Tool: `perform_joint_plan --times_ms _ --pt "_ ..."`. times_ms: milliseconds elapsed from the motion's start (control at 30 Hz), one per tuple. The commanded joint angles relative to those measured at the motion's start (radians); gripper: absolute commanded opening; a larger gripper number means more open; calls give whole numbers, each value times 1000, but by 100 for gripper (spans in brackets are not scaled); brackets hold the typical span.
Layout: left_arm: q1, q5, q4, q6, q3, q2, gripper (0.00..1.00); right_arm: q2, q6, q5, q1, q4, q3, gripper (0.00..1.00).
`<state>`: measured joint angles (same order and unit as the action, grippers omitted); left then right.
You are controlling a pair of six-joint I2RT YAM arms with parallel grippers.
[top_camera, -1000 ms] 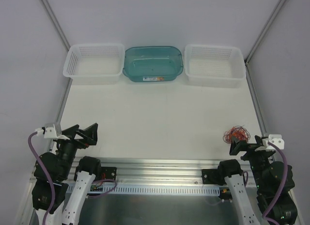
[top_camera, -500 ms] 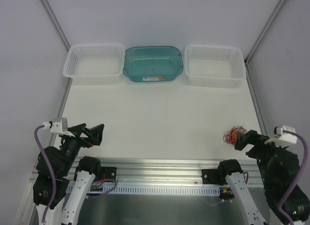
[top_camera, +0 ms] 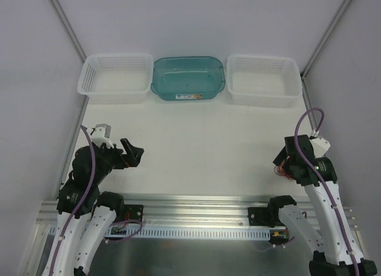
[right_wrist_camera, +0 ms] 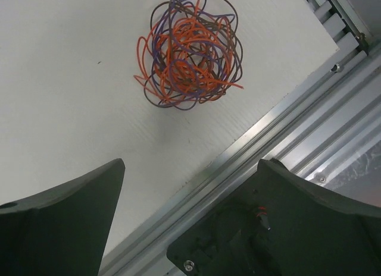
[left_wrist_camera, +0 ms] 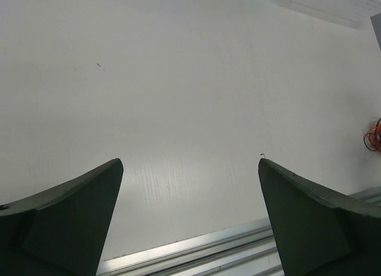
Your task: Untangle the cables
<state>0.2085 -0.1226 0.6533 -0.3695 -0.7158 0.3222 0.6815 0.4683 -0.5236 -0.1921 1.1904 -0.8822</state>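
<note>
A: While the right tool point(right_wrist_camera: 187, 169) hangs over the cables point(right_wrist_camera: 190, 53), we can't chalk up any progress. That's one whole knot down there, orange, purple and dark strands all wound through each other.

B: Agreed. We see its two fingers point(right_wrist_camera: 59, 216) spread wide with nothing between them. The ball lies just ahead of the gap, apart from both fingers, resting on the desk point(right_wrist_camera: 59, 80) close beside the metal rail point(right_wrist_camera: 297, 127).

A: And the left tool point(left_wrist_camera: 190, 166)?

B: Also spread, also gripping nothing. From where it looks, the tangle is a small orange smudge far off to its right, at the very edge of its view.

A: So on our reckoning, not one strand has been drawn free. We find no loose wire lying apart from the ball in any view.

B: That's how we read it. Everything is left to do: get a pinch on one loop, hold the rest of the ball with the other tool, and draw the strands apart one at a time.

A: The right tool is well placed for the first grab, we'd say. The left has the width of the desk to cross before it can help.

B: And those wires look thin and springy, so we expect a firm pinch will be needed.
</note>
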Motion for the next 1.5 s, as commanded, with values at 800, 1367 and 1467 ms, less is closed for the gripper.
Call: perform_joint_plan --times_ms 800,1367,1467 --pt "-50 -155 -112 -14 108 57 99 701 49 165 244 -601 183 67" --pt "-73 -239 -126 -11 118 87 99 722 -224 390 -437 -847 2 1" --pt "-72 -278 -133 -11 121 116 99 751 -309 497 -579 -963 -37 1"
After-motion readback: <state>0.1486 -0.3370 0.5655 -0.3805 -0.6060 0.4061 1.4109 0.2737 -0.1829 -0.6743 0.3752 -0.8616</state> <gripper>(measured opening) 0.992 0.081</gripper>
